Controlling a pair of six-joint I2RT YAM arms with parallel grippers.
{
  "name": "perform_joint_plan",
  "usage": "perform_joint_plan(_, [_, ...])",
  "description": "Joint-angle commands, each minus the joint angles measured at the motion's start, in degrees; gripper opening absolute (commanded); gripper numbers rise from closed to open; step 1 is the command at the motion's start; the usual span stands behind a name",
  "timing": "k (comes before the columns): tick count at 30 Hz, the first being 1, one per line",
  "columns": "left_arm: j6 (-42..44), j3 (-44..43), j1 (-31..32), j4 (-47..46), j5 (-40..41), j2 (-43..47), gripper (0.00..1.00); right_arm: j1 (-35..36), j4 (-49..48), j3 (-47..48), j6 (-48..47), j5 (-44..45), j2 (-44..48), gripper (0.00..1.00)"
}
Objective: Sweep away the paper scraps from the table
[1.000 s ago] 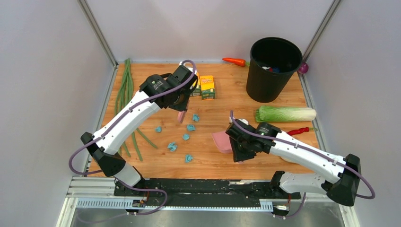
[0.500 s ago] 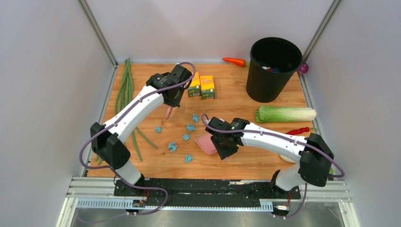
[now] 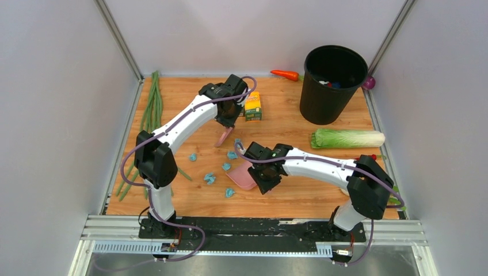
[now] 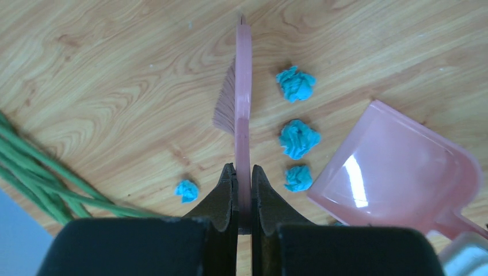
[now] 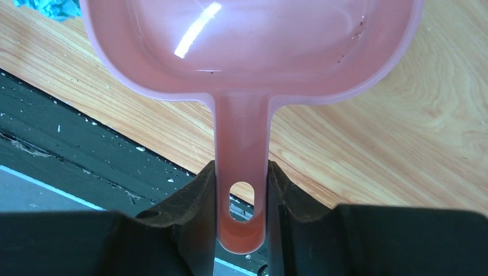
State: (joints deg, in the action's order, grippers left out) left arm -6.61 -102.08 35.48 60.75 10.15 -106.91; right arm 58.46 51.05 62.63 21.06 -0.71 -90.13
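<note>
1. While the left gripper (image 4: 243, 172) clamps the handle of the pink brush (image 4: 243, 86), the bristles face the left of the wrist view, over the table (image 4: 115, 63).
2. The right gripper (image 5: 241, 171) is closed on the handle of the pink dustpan (image 5: 247, 46), at the centre of the top view.
3. The paper scraps (image 4: 299, 138) lie on the wood at centre frame. Three are between brush and dustpan, one is left of the brush, and more lie to the dustpan's left and lower left.

Paper scraps (image 3: 210, 179): on the table (image 3: 288, 121), middle-left; some between brush (image 3: 223, 138) and dustpan (image 3: 241, 175).
Dustpan: right of the scraps.
Brush: behind the scraps.
Bin (image 3: 334, 83): far right corner.
Cabbage (image 3: 347, 138): just before the bin.
Beans (image 3: 151, 109): along the left edge.
</note>
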Motion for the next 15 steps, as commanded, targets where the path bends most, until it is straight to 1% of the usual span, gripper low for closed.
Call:
perform_joint_plan(1, [1.2, -1.6, -0.2, -0.8, -8.6, -2.0, 0.00, -1.3, -3.2, 1.8, -2.3, -2.8, -0.9, 0.00])
perform_joint_plan(2, [1.1, -1.5, -0.2, -0.9, -9.8, -2.1, 0.00, -1.6, -3.4, 1.7, -2.5, -2.9, -1.0, 0.00])
perform_joint_plan(3, [1.2, -1.5, -0.2, -0.8, -12.9, -2.1, 0.00, -2.1, -3.6, 1.6, -2.7, -3.5, -1.1, 0.00])
perform_joint_plan(5, [1.3, -1.2, 0.0, -0.5, -15.4, -2.2, 0.00, -2.9, -4.1, 1.7, -3.1, -4.4, -1.4, 0.00])
perform_joint_plan(10, [1.7, 1.0, 1.1, -0.2, -18.2, -1.2, 0.00, -4.9, -4.9, 2.1, -4.1, -5.6, -1.6, 0.00])
perform_joint_plan(15, [1.3, -0.2, 2.5, 2.0, -20.2, -1.8, 0.00, -6.5, -5.4, 1.5, -5.5, -6.4, -2.0, 0.00])
